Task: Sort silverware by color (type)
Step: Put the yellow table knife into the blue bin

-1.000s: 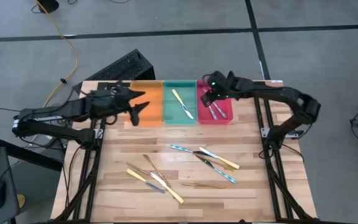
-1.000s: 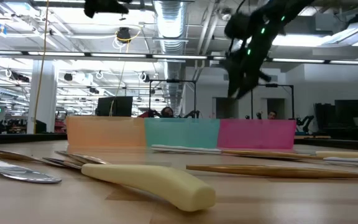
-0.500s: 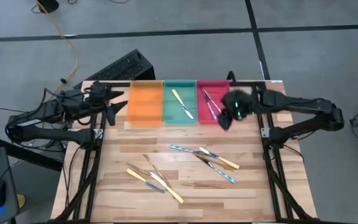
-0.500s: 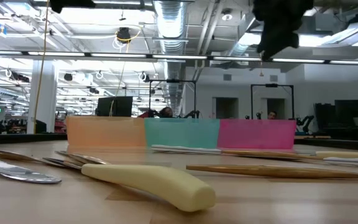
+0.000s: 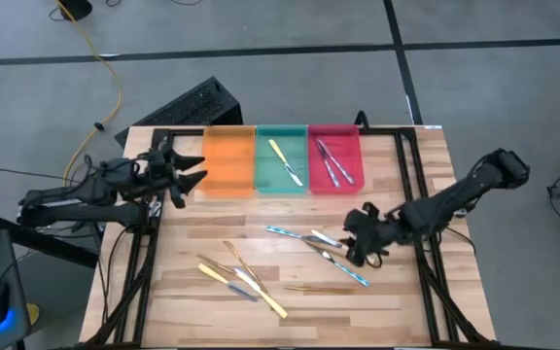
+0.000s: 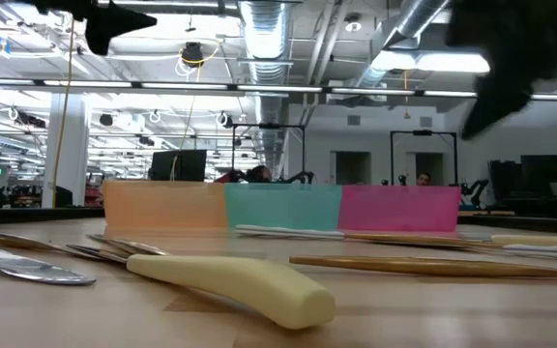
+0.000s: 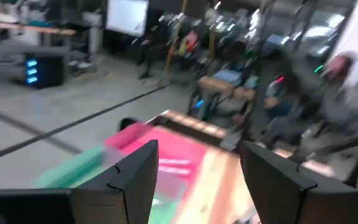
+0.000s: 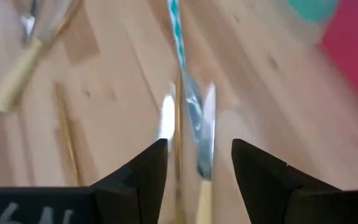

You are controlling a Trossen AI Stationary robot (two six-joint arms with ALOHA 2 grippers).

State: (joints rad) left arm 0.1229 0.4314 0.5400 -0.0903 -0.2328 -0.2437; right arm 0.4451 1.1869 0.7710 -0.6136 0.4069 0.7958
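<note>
Silverware (image 5: 311, 245) on table (image 5: 397, 311), before trays (image 5: 282, 158)

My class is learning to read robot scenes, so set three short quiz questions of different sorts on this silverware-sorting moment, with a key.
1. True or false: the orange tray holds a utensil.
2. Multiple choice: the right pincer is (A) above the red tray, (B) low over the cluster of utensils on the table's right side, (C) off the table.
3. Fill the gap: the yellow-handled utensil lies in the ____ tray.

Key
1. False: the orange tray shows nothing in it.
2. B: it is open, with a utensil between its fingers in the right wrist view, not yet gripped. The left pincer waits open beside the orange tray.
3. Green.
</note>
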